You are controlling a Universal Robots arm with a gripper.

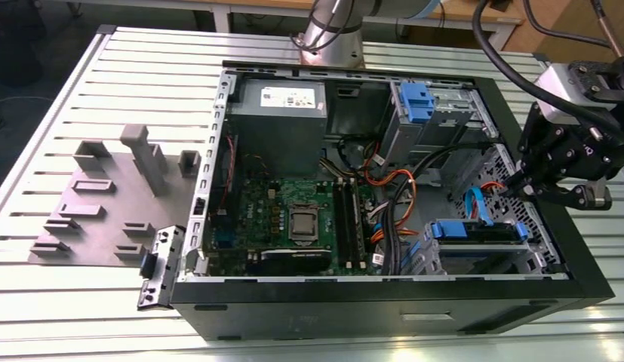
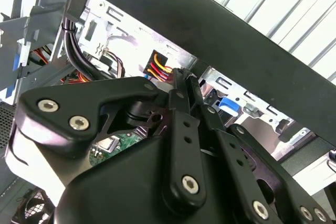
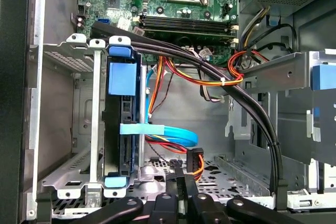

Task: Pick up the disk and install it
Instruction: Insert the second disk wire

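The disk (image 1: 477, 230), a drive with blue rails and a blue end handle, sits in the metal drive cage (image 1: 493, 260) at the case's near corner on the exterior view's right. In the first wrist view the disk (image 3: 122, 82) shows edge-on in the cage, with a light-blue flat cable (image 3: 157, 131) crossing it. My gripper (image 1: 510, 190) hangs just above and behind that cage, apart from the disk. Both wrist views show its black fingers (image 3: 184, 179) nearly closed, most likely with something thin between them, tip (image 2: 181, 74) pointing into the case.
The open black computer case (image 1: 392, 302) lies on a slatted white table (image 1: 110, 75). A second blue-handled carrier (image 1: 417, 102) sits in the far bay beside a grey power-supply box (image 1: 279, 109). Black cable bundles (image 3: 210, 72) and orange wires run between the bays. A grey fixture (image 1: 100, 204) lies to the left.
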